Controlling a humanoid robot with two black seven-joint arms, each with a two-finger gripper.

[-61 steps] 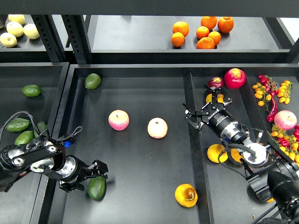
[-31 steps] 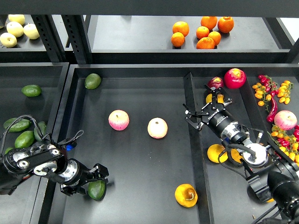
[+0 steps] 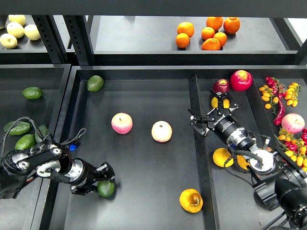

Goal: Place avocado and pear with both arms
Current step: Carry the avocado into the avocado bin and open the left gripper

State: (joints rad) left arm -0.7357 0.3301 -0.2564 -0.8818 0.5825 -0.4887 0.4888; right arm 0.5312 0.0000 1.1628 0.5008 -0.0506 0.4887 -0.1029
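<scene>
The dark green avocado (image 3: 106, 189) lies low at the front left of the middle tray (image 3: 144, 96). My left gripper (image 3: 99, 180) comes in from the left and its fingers sit around the avocado, shut on it and hiding part of it. The orange-yellow pear (image 3: 191, 200), with a dark dimple, rests on the tray floor at the front right. My right gripper (image 3: 194, 121) is open and empty above the divider (image 3: 200, 158), well behind the pear.
Two pink-yellow apples (image 3: 122, 123) (image 3: 161, 131) sit mid-tray. A brighter green avocado (image 3: 95, 83) lies at the back left. The right tray holds mixed fruit (image 3: 240, 80), the left tray more avocados (image 3: 25, 142). Oranges (image 3: 207, 33) are on the shelf behind.
My left gripper has shifted right and slightly lower, and the avocado has moved with it. My right gripper has stayed about where it was.
</scene>
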